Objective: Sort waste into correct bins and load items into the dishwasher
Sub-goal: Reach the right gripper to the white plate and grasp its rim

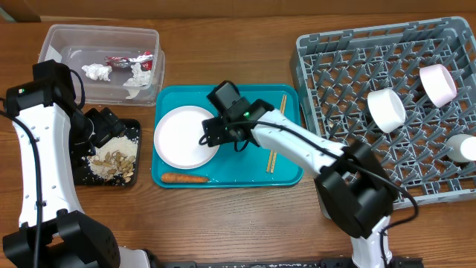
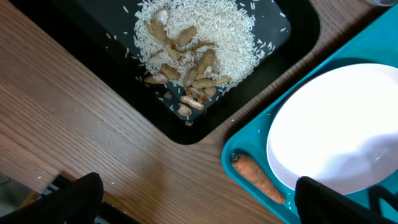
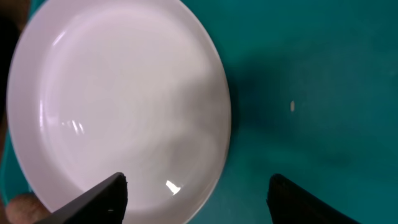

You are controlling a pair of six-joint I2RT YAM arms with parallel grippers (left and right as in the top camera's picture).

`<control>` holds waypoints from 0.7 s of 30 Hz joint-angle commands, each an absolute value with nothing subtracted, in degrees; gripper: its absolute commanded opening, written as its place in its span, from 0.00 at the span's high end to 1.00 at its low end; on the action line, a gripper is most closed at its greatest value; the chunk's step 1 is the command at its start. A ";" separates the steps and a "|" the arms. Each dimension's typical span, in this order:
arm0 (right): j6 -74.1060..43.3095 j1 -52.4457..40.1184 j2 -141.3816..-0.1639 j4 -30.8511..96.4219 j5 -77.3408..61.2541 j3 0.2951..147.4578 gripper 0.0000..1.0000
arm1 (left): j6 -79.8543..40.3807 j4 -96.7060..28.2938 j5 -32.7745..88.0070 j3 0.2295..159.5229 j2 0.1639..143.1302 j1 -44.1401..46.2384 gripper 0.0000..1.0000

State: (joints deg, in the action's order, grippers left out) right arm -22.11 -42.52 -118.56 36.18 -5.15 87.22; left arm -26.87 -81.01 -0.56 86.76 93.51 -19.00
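The round white plate (image 1: 182, 138) (image 3: 118, 99) lies in the teal tray (image 1: 245, 104). My right gripper (image 1: 213, 135) (image 3: 199, 199) is open and low over the plate's right rim, one finger above the plate and the other above bare teal. The orange carrot (image 1: 184, 179) (image 2: 258, 180) lies along the tray's front edge, and the chopsticks (image 1: 277, 134) lie at its right. My left gripper (image 1: 108, 128) (image 2: 199, 199) hangs wide open and empty near the black tray (image 1: 132, 123) (image 2: 99, 56), which holds rice scraps (image 1: 111, 160) (image 2: 199, 37). The clear tub (image 1: 52, 37) holds the wrapper (image 1: 134, 59) and tissue (image 1: 97, 72).
The grey dish rack (image 1: 335, 67) fills the right side, with two white bowls (image 1: 387, 108) (image 1: 439, 83) and a small cup (image 1: 462, 147) on its pegs. Bare wood shows between the black tray and the teal tray (image 2: 280, 99).
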 commanded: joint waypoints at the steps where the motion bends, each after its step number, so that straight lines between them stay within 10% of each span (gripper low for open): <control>1: -22.79 -43.48 -121.80 34.70 -3.92 88.14 0.38 | -27.05 -81.01 0.03 87.46 92.14 -19.09 0.00; 16: -34.61 -42.09 -123.39 39.72 13.08 88.14 0.94 | -27.03 -81.01 0.03 87.46 92.14 -19.09 0.00; 21: -34.57 -40.16 -123.11 40.60 13.34 88.16 0.96 | -27.03 -80.99 0.03 87.46 92.14 -19.09 0.00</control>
State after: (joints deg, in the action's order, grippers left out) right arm -33.30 -42.02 -123.07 39.48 9.06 88.16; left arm -26.87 -80.99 -0.38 86.76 93.51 -19.00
